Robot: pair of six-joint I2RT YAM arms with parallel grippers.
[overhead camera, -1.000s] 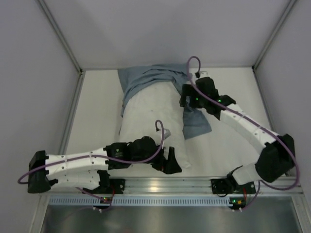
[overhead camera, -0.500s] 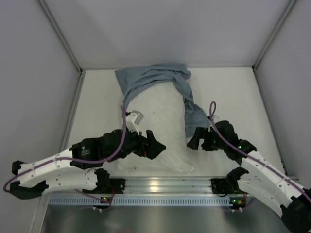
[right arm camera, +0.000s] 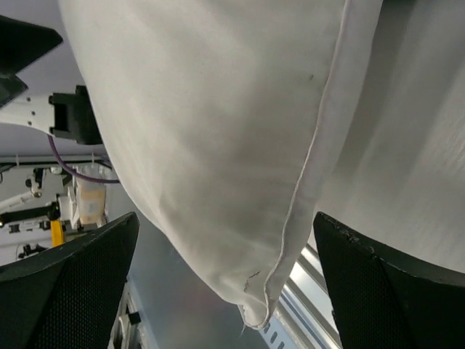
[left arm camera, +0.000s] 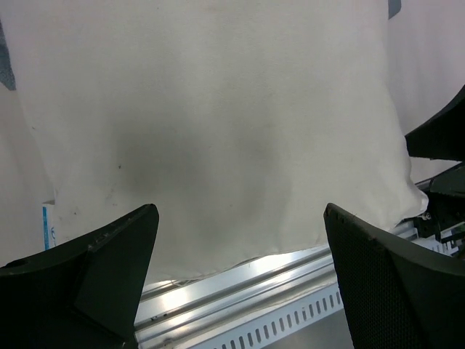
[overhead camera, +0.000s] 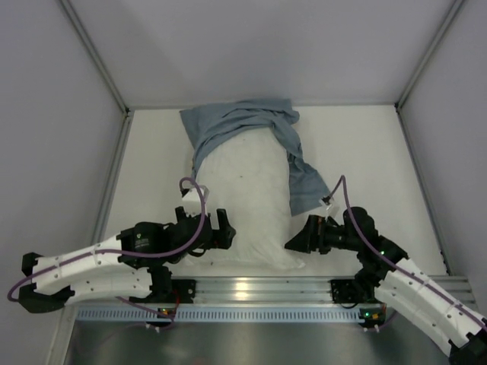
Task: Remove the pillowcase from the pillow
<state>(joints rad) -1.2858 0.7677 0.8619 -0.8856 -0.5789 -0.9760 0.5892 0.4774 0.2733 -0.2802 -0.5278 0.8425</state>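
Observation:
The white pillow (overhead camera: pixel 247 201) lies lengthwise in the middle of the table. The blue-grey pillowcase (overhead camera: pixel 240 122) is bunched over its far end, and a strip (overhead camera: pixel 304 186) trails down the pillow's right side. My left gripper (overhead camera: pixel 223 230) is open at the pillow's near-left edge. In the left wrist view the gripper (left arm camera: pixel 240 211) is spread wide over the pillow (left arm camera: pixel 218 109), holding nothing. My right gripper (overhead camera: pixel 294 244) is open by the near-right corner. In the right wrist view the gripper (right arm camera: pixel 225 218) frames the pillow's seamed corner (right arm camera: pixel 254 305) without gripping it.
A metal rail (overhead camera: pixel 251 289) runs along the near table edge, just beyond the pillow's near end, and shows in the left wrist view (left arm camera: pixel 254 291). Grey walls enclose the table at the left, right and back. The left arm (right arm camera: pixel 73 116) shows in the right wrist view.
My right gripper has left the pillowcase at the far right and drawn back to the pillow's near-right corner. My left gripper has shifted from the near-right part of the pillow to its near-left edge.

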